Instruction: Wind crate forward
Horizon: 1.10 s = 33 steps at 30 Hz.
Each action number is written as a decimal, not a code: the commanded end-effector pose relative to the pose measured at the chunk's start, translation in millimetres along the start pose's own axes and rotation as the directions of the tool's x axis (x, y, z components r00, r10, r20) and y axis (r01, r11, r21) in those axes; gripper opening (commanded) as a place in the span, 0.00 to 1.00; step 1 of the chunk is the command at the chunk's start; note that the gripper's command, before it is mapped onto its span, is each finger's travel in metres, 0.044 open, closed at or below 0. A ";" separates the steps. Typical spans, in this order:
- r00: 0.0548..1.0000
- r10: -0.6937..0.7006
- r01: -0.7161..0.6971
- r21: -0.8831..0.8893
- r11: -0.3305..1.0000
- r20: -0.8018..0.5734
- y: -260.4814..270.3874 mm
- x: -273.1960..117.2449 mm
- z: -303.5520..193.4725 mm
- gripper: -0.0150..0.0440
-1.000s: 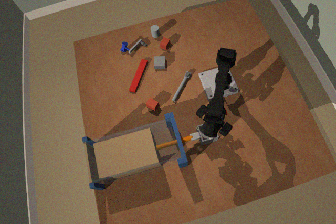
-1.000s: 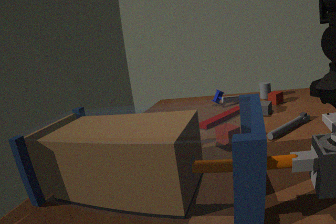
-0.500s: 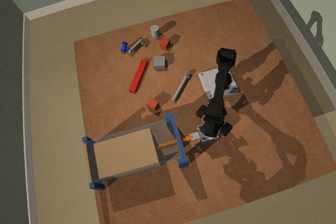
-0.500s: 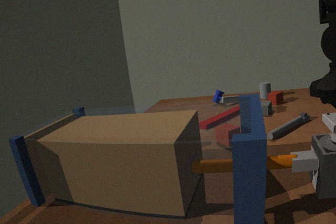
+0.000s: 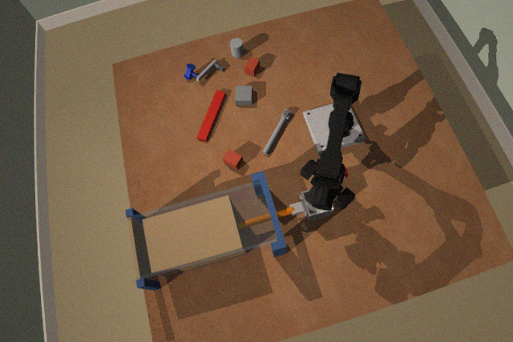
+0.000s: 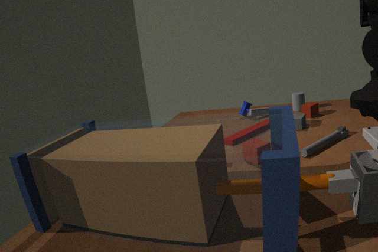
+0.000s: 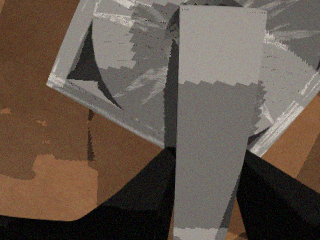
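The tan crate [image 5: 190,235] [image 6: 134,200] sits flat inside the clear-panelled cubby. Its front stands short of the blue frame [image 5: 271,214] [image 6: 280,200] at the mouth, with a gap between. An orange strap [image 5: 259,220] [image 6: 314,182] runs from the crate front under the frame to the grey winch [image 6: 369,197] [image 7: 110,55]. My gripper [image 5: 322,201] [image 7: 204,158] is over the winch, shut on the grey bar of the winch handle [image 7: 215,120]. A small red part [image 5: 345,171] shows beside the arm, perhaps its knob. The key and the round hole are hidden.
Behind the cubby lie a grey rod [image 5: 276,133] [image 6: 323,143], a red bar [image 5: 212,115], a red block [image 5: 232,158] and a grey block [image 5: 243,95]. Farther back are a blue-knobbed crank [image 5: 206,70], another red block [image 5: 252,66] and a grey cylinder [image 5: 236,47].
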State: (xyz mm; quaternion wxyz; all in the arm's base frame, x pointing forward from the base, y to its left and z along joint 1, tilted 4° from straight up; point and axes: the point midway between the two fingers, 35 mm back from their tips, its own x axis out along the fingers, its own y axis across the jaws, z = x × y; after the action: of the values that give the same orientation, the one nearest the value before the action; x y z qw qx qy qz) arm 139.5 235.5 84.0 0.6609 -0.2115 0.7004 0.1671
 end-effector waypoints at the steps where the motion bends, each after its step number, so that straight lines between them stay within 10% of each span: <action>1: 1.000 0.004 -0.003 0.019 1.000 -0.007 1.9 4.0 0.2 0.25; 33: 1.000 -0.006 0.005 -0.087 0.996 -0.008 -2.4 4.1 0.3 0.25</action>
State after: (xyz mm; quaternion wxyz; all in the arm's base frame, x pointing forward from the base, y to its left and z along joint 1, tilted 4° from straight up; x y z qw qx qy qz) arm 140.9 233.1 84.1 0.6478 -0.2467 0.6923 0.2005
